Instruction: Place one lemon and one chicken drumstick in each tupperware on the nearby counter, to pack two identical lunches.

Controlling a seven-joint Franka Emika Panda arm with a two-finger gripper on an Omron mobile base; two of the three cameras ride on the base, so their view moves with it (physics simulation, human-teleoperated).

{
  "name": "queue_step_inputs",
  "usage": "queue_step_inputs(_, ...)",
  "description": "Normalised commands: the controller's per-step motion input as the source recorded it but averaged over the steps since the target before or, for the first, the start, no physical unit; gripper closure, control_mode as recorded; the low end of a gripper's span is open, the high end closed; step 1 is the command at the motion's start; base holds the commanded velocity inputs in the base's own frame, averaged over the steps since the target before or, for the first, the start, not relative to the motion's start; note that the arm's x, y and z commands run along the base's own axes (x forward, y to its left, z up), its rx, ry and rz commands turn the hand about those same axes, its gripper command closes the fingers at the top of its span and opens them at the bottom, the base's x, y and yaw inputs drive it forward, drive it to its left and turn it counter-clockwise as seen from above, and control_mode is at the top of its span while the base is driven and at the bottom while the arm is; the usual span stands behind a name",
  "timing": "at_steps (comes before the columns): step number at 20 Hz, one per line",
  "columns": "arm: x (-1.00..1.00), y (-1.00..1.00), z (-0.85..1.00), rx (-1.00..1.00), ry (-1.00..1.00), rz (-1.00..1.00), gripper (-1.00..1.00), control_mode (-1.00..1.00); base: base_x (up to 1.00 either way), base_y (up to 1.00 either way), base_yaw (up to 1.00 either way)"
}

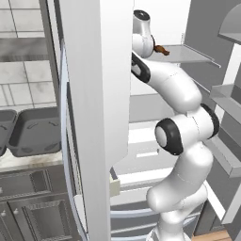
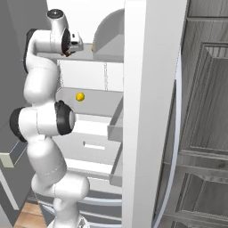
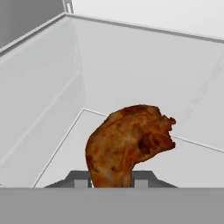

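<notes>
The gripper (image 3: pixel 111 183) is clamped on a chicken drumstick (image 3: pixel 127 142), which rises between its fingertips in the hand view, above a pale shelf (image 3: pixel 57 144) inside the open fridge. In the right base view a lemon (image 2: pixel 79 96) sits on a lower fridge shelf. Two dark tupperware (image 1: pixel 35 132) trays rest on the counter (image 1: pixel 28 160) at left

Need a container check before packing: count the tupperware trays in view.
2, side by side on the counter at far left: one tupperware in full, the other tupperware cut by the frame edge.
</notes>
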Motion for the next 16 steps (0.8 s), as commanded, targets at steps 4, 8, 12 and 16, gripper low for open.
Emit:
queue_step_inputs(4,-1.0,-0.23,-0.39,0.0,-0.02,0.0,1.0,-1.0,0.0,0.0,0.0)
queue_step_inputs(8,-1.0,-0.49,-0.33,0.01,-0.08,0.0,1.0,-1.0,0.0,0.0,0.0)
queue_step_inputs(12,-1.0,-0.57,-0.08,0.03,-0.02,0.0,1.0,-1.0,0.0,0.0,0.0)
queue_step_inputs(16,-1.0,-0.54,-0.06,0.01,0.0,0.0,1.0,-1.0,0.0,0.0,0.0)
